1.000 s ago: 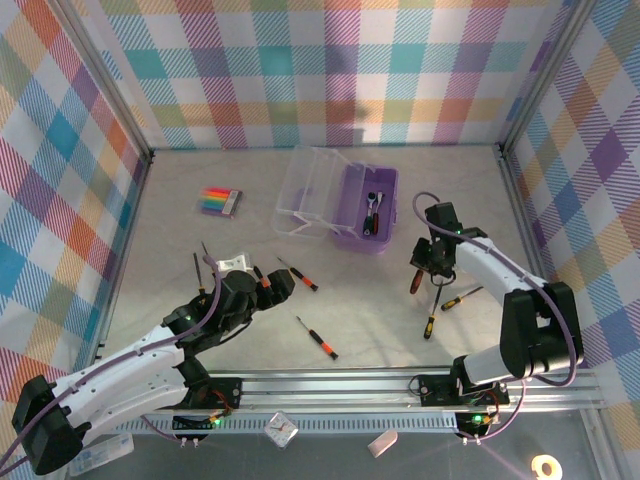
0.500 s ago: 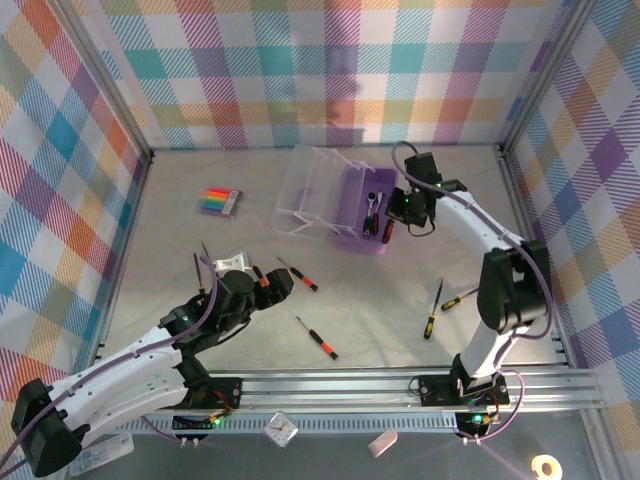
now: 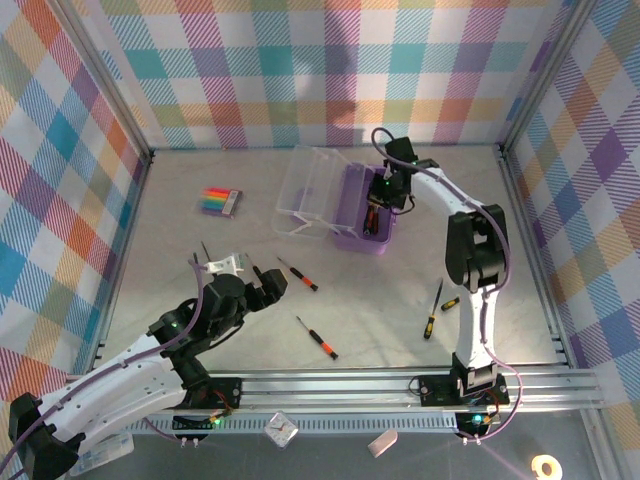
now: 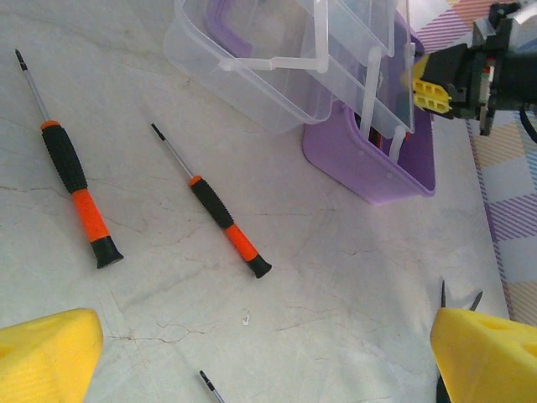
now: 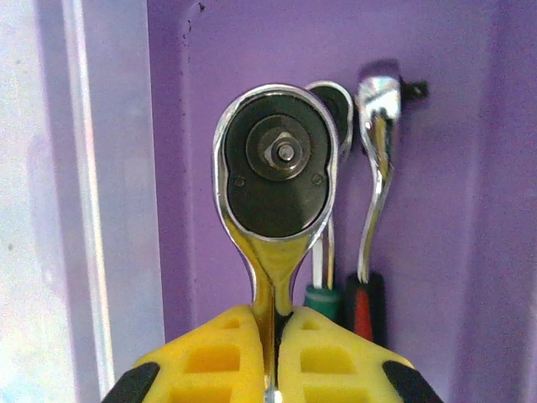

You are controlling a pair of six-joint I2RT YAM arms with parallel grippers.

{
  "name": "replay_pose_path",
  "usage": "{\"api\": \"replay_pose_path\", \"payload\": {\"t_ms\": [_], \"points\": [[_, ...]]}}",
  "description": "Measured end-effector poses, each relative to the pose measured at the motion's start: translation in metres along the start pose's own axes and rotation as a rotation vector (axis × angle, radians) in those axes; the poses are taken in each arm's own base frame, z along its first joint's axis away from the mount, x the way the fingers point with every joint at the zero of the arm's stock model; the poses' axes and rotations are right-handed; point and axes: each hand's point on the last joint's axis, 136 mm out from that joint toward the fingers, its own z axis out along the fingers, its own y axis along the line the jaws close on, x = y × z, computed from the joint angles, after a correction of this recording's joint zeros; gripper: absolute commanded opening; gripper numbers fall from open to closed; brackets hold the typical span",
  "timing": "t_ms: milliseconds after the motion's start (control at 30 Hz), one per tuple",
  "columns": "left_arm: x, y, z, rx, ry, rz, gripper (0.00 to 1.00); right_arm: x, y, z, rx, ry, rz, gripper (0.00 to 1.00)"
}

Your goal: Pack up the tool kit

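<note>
**A:** Where's the kit on the desk (image 3: pixel 400 300)?

**B:** The purple box (image 3: pixel 350 236) sits mid-desk toward the far edge. Its clear lid (image 3: pixel 305 195) is thrown open to the left, so tools can go straight in.

**A:** And the claws?

**B:** The right gripper (image 5: pixel 273 340) pinches a chrome ratchet wrench (image 5: pixel 277 164) by its handle, head inside the box, likely to lay it beside another ratchet (image 5: pixel 375 159). The left gripper (image 4: pixel 268 361) is spread wide near the desk's near edge, facing two loose black-orange screwdrivers (image 4: pixel 220 214).

**A:** Anything unclear?

**B:** The pads hide the held handle, and a green-collared tool (image 5: pixel 319 290) sits half behind the wrench.
</note>
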Motion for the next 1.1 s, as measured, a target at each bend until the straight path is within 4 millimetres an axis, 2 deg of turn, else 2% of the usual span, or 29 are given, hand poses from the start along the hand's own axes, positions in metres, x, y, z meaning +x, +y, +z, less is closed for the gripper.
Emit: {"api": "replay_pose_path", "payload": {"t_ms": [133,267,433,667,800,900,967,1100], "points": [[0.002,0.002,0.002,-0.011,0.006,0.004,1.00,-0.001,0.001,0.023,-0.014,0.037,0.006,0.10],[0.003,0.003,0.003,-0.018,0.010,0.006,1.00,0.009,-0.002,0.039,-0.007,0.087,0.012,0.11],[0.003,0.004,0.004,-0.023,0.011,0.008,1.00,0.009,0.004,0.041,-0.020,0.102,0.010,0.17],[0.004,0.007,0.006,-0.039,0.014,0.013,1.00,0.012,0.002,0.040,-0.015,0.117,0.010,0.28],[0.005,0.007,0.006,-0.040,0.016,0.017,1.00,0.013,0.002,0.039,-0.010,0.124,0.003,0.29],[0.004,0.006,0.006,-0.038,0.015,0.018,1.00,0.012,0.003,0.031,-0.003,0.115,-0.003,0.29],[0.004,0.006,0.006,-0.038,0.015,0.020,1.00,0.009,0.006,0.019,-0.006,0.095,-0.008,0.29],[0.002,0.006,0.005,-0.046,0.012,0.022,1.00,0.000,0.025,-0.025,-0.048,0.017,-0.034,0.30]]}}
